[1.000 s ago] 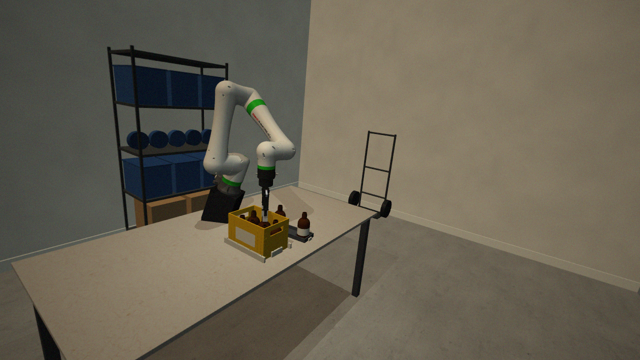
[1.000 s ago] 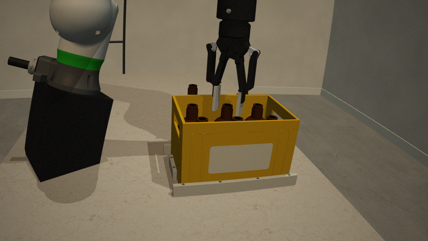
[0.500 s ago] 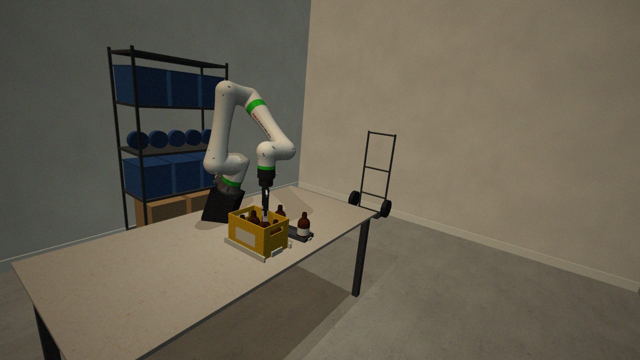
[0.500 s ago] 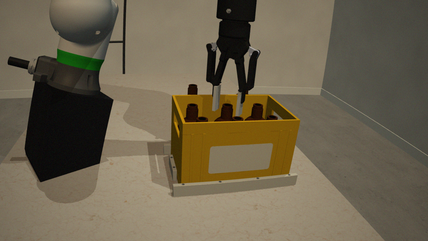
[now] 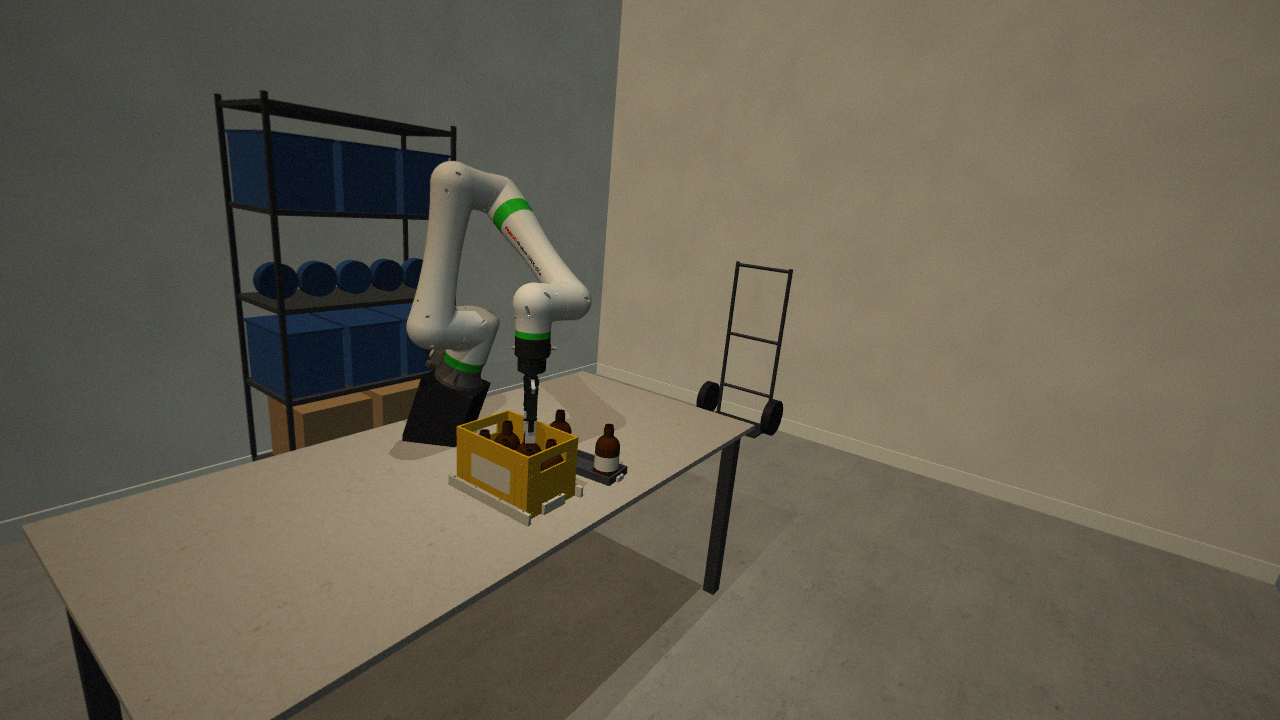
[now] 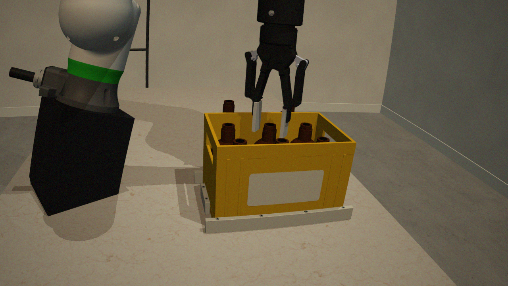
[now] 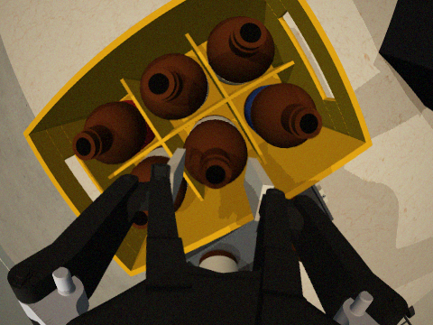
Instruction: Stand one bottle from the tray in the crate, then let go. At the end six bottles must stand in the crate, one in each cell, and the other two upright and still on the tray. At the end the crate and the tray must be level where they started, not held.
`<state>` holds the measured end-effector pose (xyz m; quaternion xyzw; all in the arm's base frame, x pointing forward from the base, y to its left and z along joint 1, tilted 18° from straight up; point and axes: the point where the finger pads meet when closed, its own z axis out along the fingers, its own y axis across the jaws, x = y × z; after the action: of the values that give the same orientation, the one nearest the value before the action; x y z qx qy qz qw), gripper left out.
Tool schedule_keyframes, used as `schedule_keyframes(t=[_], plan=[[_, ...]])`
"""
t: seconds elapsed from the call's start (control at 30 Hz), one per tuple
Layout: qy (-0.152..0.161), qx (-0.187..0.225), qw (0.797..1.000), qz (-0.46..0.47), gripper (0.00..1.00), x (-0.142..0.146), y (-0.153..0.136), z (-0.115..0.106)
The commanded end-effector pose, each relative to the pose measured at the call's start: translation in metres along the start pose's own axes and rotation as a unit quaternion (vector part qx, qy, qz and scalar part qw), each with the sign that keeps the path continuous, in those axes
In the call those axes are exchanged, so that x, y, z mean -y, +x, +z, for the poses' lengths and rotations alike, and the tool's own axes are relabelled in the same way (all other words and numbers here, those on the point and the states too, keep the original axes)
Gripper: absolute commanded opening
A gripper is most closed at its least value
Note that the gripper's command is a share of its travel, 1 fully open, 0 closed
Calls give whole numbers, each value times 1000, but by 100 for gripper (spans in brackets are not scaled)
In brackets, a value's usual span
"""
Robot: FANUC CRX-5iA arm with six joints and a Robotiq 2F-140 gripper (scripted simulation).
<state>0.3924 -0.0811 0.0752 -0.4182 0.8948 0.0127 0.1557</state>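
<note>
The pincer (image 5: 529, 434) (image 6: 270, 133) (image 7: 215, 167) is partly open and grips nothing; its pale, flat-faced pads stand either side of the middle bottle (image 5: 529, 449) (image 6: 269, 132) (image 7: 216, 146) in the crate row nearer the tray. That bottle looks upright in its own cell, so the release seems done and a straight lift is probably next. Rising off-line, a pad could snag its shoulder and tip it; opening wider first could push a finger into the neighbouring bottle or the thin yellow dividers (image 7: 225, 99). A hooked rim could drag the crate (image 5: 552, 488) (image 6: 284, 156) (image 7: 51, 167) off level.

Six brown, glassy-looking bottles, round-shouldered and narrow-necked, fill its cells. The crate is boxy yellow, plastic by its look, with slotted handles, against pale straight rails (image 5: 487, 501) (image 6: 277, 220). Beyond, two bottles stand upright on the dark tray (image 5: 612, 479) (image 7: 244, 235); the counter (image 5: 313, 555) (image 6: 248, 256) (image 7: 90, 32) is faintly veined, stone-like.
</note>
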Motion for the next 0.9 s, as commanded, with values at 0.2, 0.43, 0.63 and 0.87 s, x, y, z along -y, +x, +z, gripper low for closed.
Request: schedule_keyframes(t=[0.2, 0.43, 0.63, 0.87], plan=[[0, 0, 1000, 0, 38, 0, 0, 0], [0, 0, 1000, 0, 38, 0, 0, 0], [0, 0, 1000, 0, 38, 0, 0, -1], [0, 0, 1000, 0, 38, 0, 0, -5]])
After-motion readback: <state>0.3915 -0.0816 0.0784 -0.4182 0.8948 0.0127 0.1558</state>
